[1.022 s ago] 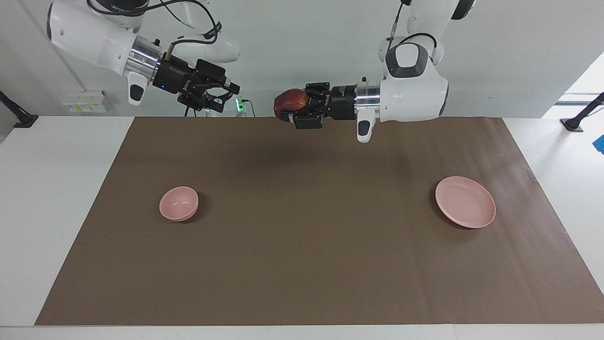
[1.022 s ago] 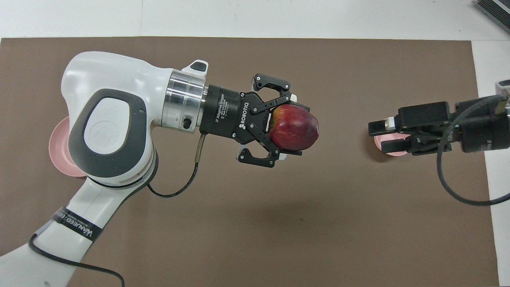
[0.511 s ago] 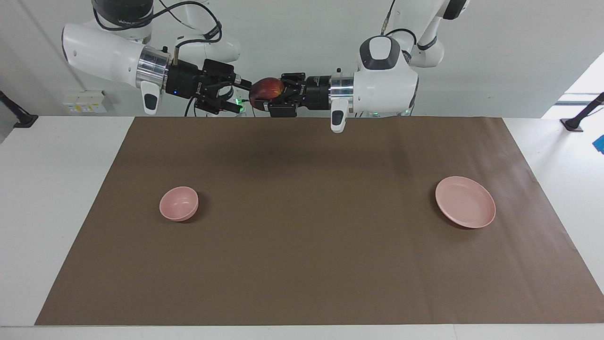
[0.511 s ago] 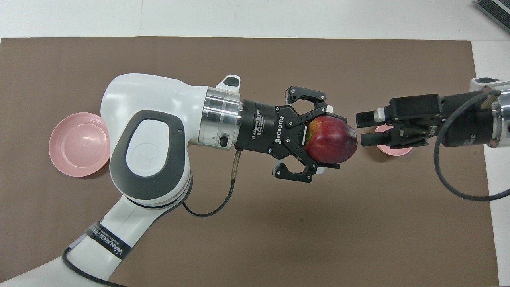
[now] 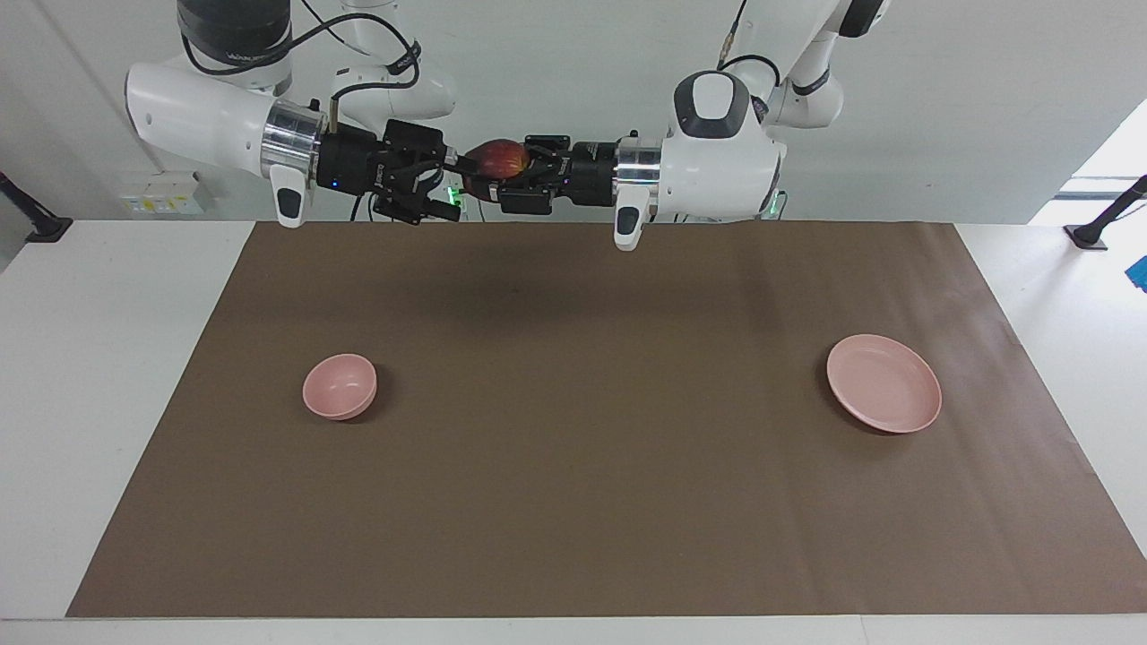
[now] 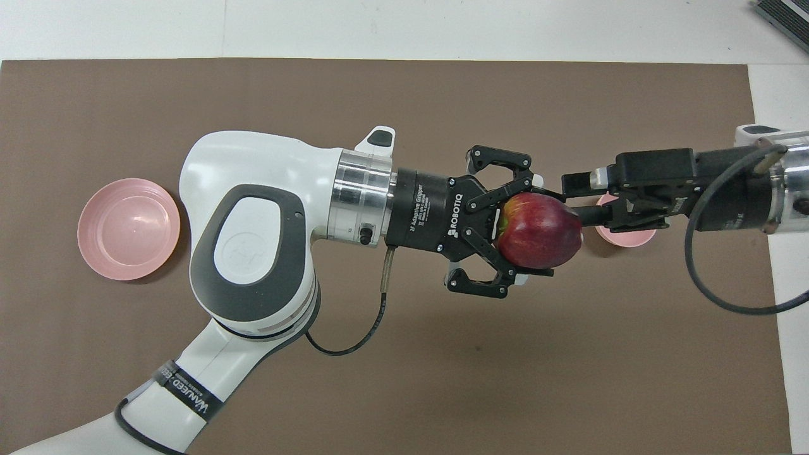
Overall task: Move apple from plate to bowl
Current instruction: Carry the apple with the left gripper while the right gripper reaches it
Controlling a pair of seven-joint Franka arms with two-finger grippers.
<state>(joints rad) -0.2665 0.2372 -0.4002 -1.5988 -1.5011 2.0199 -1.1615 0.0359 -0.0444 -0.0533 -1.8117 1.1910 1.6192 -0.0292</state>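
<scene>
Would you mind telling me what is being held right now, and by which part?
The left hand grips the apple across its sides, stem end toward the palm. The right hand, open, holds nothing.

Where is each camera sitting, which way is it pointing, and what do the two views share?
Facing view: high across the table, looking at the robots; both arms show, left gripper holding the apple, open right gripper at it.
Overhead view: above the robots' end, looking steeply down; left arm, right gripper.
Shared: apple, plate, bowl, brown mat.
</scene>
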